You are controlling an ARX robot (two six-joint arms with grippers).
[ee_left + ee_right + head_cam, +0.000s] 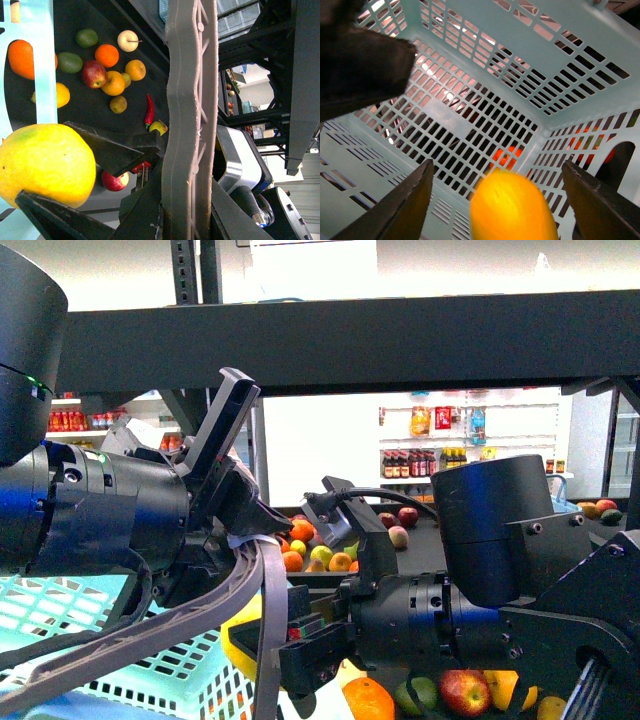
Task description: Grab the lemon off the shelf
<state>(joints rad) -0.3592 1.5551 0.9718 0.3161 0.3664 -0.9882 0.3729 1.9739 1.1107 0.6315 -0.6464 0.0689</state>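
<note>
Right gripper (497, 166) hanging over pale-teal slotted basket (470, 65), dark fingers (402, 202) spreading wide, gripping nothing. Lemon (512, 210), blurred, showing in gap between them, apart from both, over basket's open interior. Left gripper (235, 600) hanging just beside; whether its ribbed grey finger (186, 115) is pressing on anything cannot be told. Beyond, black shelf (100, 117) deck carrying oranges (106, 55), red apple (93, 74), limes (70, 62), red chilli (149, 111).

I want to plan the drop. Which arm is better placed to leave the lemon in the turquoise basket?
The right arm: the right gripper is open with the lemon between its fingers, and the turquoise basket lies just behind the fruit.
</note>
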